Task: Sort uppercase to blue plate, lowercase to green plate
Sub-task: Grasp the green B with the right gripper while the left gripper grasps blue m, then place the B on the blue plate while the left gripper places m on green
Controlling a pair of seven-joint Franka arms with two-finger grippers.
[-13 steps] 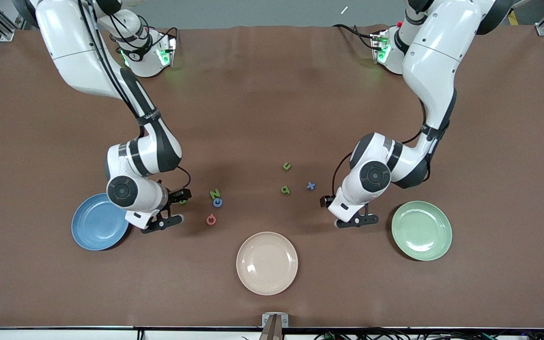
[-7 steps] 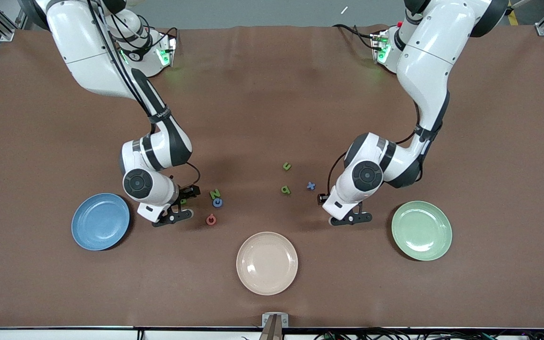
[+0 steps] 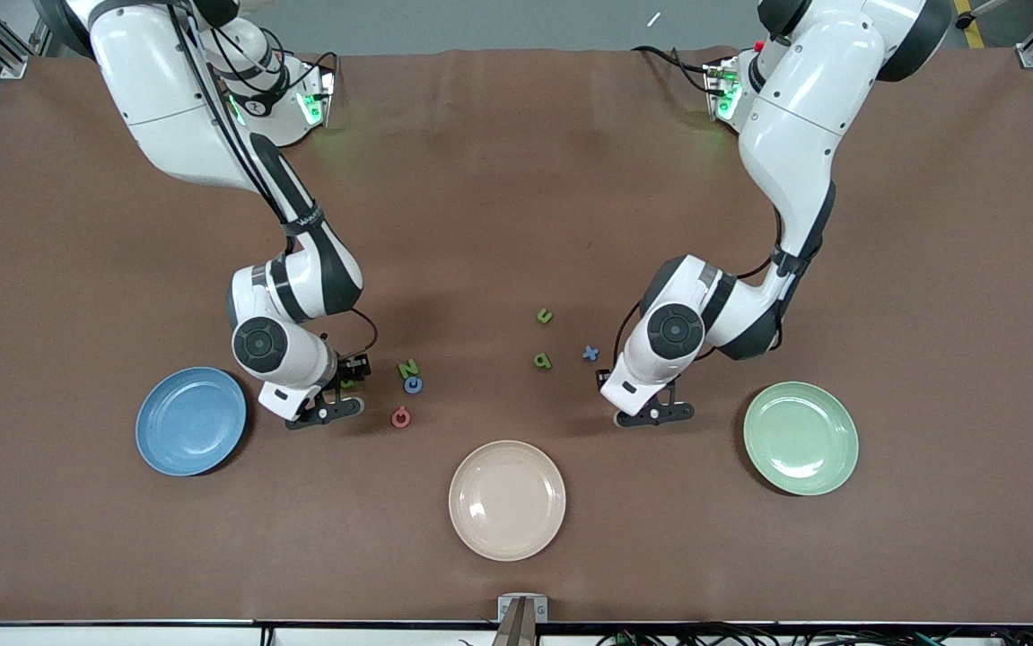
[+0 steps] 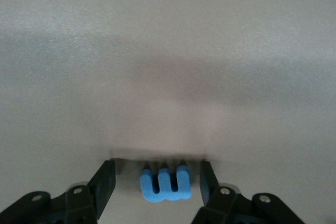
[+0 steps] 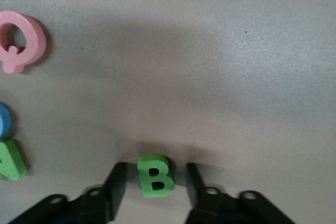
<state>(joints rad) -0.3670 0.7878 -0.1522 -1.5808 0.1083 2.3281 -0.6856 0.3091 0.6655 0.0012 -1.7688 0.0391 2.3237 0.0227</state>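
Observation:
My right gripper (image 3: 343,388) is low on the table between the blue plate (image 3: 191,420) and the green Z (image 3: 407,368), blue O (image 3: 413,385) and pink Q (image 3: 401,417). In its wrist view the right gripper (image 5: 155,167) is open, with the green B (image 5: 155,176) between its fingers and a gap on each side. My left gripper (image 3: 631,396) is low between the green plate (image 3: 801,437) and the blue x (image 3: 590,353), green b (image 3: 542,361) and green u (image 3: 545,316). The left gripper (image 4: 156,165) stands open around a blue m (image 4: 164,184), not touching it.
A beige plate (image 3: 507,499) lies nearer the front camera, midway between the two coloured plates. All three plates hold nothing. The Q (image 5: 18,39), O (image 5: 4,120) and Z (image 5: 10,160) lie close beside the right gripper.
The right gripper has slid from beside the blue plate toward the letters, and its fingers have narrowed around the B. The left gripper has shifted away from the green plate.

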